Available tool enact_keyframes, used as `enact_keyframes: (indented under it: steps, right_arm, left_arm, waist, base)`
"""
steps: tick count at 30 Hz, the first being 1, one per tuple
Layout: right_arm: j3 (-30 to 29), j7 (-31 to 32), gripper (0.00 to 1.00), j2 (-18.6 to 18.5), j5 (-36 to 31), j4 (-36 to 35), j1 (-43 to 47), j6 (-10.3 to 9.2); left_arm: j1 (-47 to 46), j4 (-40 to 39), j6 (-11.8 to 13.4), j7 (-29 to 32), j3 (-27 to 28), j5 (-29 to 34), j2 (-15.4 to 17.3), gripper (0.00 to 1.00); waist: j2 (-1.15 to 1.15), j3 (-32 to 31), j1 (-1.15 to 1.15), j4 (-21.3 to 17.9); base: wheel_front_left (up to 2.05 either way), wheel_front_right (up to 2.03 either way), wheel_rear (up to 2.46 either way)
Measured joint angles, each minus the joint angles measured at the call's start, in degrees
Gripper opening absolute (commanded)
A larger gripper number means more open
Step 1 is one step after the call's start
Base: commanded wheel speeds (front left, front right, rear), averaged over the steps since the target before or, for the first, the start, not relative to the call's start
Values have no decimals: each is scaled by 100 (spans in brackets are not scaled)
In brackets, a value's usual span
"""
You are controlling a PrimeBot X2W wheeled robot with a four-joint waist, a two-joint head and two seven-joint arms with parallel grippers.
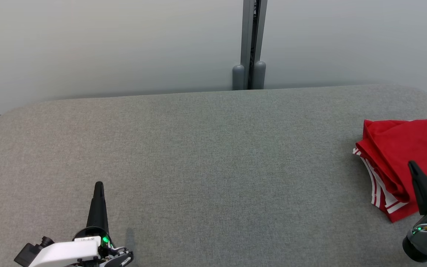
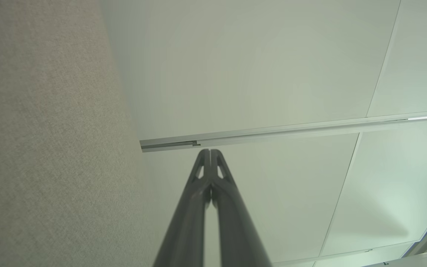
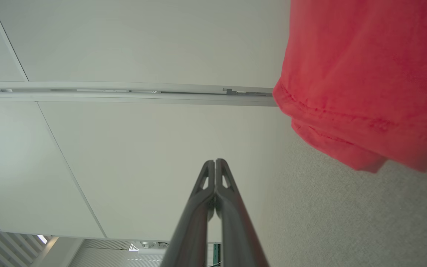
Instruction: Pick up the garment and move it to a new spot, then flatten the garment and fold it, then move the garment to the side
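Observation:
A red garment (image 1: 395,155) with white stripes and a black number lies folded at the right edge of the grey table (image 1: 206,148), partly cut off by the head view. In the right wrist view its red hem (image 3: 361,74) sits at the upper right. My right gripper (image 1: 410,164) is shut and empty, its tip over the garment's near edge in the head view; the right gripper (image 3: 215,162) points past the cloth. My left gripper (image 1: 99,184) is shut and empty at the table's front left, far from the garment; the left gripper (image 2: 210,151) points at the wall.
A pale partition wall (image 1: 106,44) rises behind the table, with a grey post (image 1: 250,44) at its middle. The table's rounded corners lie at the far left and far right. A metal rail (image 2: 291,129) runs across the wall panels.

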Motion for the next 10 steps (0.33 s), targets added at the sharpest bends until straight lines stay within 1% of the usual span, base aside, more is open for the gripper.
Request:
enact_keyframes:
  steps: [10]
  right_arm:
    - [-27,13,0,10,-16,1,-1,0]
  left_arm:
    - [0,0,0,0,0,0,0,0]
  waist:
    - [0,0,0,0]
  base:
    - [0,0,0]
